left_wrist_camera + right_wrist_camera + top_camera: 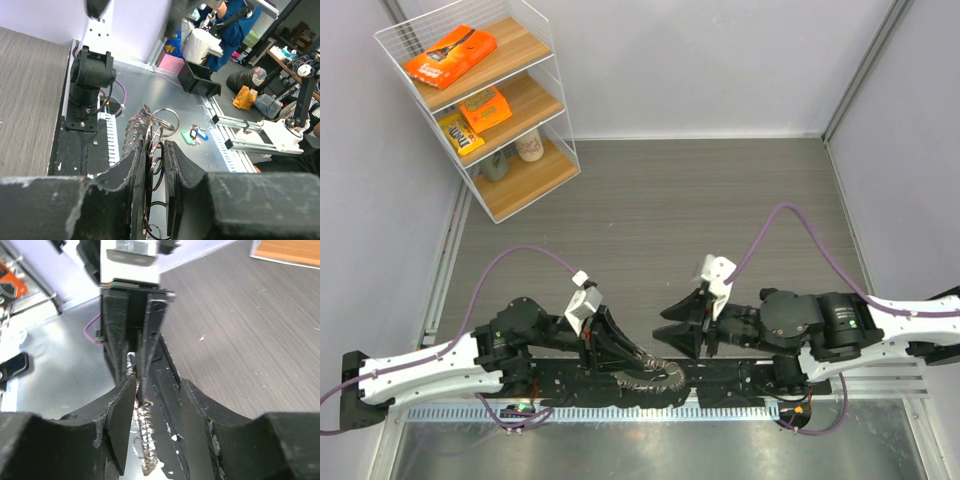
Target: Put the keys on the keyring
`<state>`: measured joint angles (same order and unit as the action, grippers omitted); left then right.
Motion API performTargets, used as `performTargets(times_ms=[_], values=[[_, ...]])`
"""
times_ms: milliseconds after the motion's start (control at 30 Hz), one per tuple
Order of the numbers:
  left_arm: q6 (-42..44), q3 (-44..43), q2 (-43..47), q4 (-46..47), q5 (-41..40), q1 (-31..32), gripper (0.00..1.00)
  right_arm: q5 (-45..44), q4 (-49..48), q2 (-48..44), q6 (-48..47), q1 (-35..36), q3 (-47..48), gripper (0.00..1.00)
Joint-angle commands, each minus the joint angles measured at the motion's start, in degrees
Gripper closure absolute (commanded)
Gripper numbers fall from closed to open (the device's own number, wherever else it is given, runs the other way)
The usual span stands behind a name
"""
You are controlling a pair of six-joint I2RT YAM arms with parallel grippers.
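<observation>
The keyring [656, 375] is a floppy loop strung with silvery rings. It hangs over the black rail at the table's near edge. My left gripper [620, 350] is shut on it. In the left wrist view the jaws [155, 145] pinch dark rings, and the ring bunch [150, 122] fans out beyond the tips. My right gripper [673, 326] is open and faces the left one. In the right wrist view its fingers [155, 390] straddle the hanging keyring [145, 440], which lies close to its left finger. The brass and silvery keys are in view.
A wire shelf rack [480, 100] with snack packs stands at the back left. The black base rail [730, 380] runs along the near edge, with a metal floor below. Green and blue tags [194, 134] lie on that metal floor. The right arm's base post [90, 80] stands right of the keyring.
</observation>
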<state>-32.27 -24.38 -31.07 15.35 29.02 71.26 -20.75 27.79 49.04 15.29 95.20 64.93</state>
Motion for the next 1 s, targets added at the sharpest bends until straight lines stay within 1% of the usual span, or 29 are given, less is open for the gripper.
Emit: performTargets(times_ms=[0,67,100,133,200,233,267,333,467,567,667,767,967], values=[[1.3,-0.9,1.3,2.9,-0.7,0.8,1.00,-10.0,2.0,-5.1,4.8,-2.4,-2.2,0.52],[1.7,-1.4,1.6,2.1,-0.9,0.9,1.00,-10.3,4.0,-6.3,7.8,-7.1,-4.7,0.52],[2.0,-1.5,1.8,1.5,-1.1,0.9,1.00,-8.3,4.9,-7.2,8.6,-11.7,-6.9,0.52],[2.2,-1.8,1.9,0.9,-1.1,1.0,1.00,-6.2,5.1,-7.5,10.5,-14.1,-8.0,0.52],[2.6,-1.9,2.2,0.4,-1.2,1.0,1.00,-2.3,5.3,-8.4,12.2,-24.6,-12.6,0.51],[2.5,-2.1,2.2,0.3,-1.3,1.1,1.00,-1.1,5.3,-8.4,13.2,-26.6,-14.2,0.51],[2.6,-2.1,2.3,0.0,-1.2,1.1,1.00,0.8,5.3,-8.1,13.4,-30.6,-15.2,0.51],[2.6,-2.0,2.7,-0.1,-1.5,1.2,1.00,1.3,4.9,-6.7,13.8,-34.5,-18.1,0.50],[2.7,-1.5,3.3,-0.6,-1.8,1.2,1.00,1.2,2.7,-2.9,14.6,-40.1,-23.8,0.49],[2.5,-0.8,3.8,-0.6,-1.9,1.2,1.00,1.9,-1.1,-1.2,15.7,-43.2,-27.5,0.49],[2.7,-0.5,4.2,-0.5,-1.7,1.2,1.00,3.8,-4.9,1.8,15.7,-48.5,-30.9,0.50],[2.9,-0.6,4.1,-0.7,-1.5,1.2,1.00,6.3,-9.1,4.6,15.2,-53.4,-32.8,0.52],[3.0,0.0,4.1,-0.3,-1.1,1.2,1.00,8.4,-15.7,12.2,12.3,-58.6,-32.6,0.52]])
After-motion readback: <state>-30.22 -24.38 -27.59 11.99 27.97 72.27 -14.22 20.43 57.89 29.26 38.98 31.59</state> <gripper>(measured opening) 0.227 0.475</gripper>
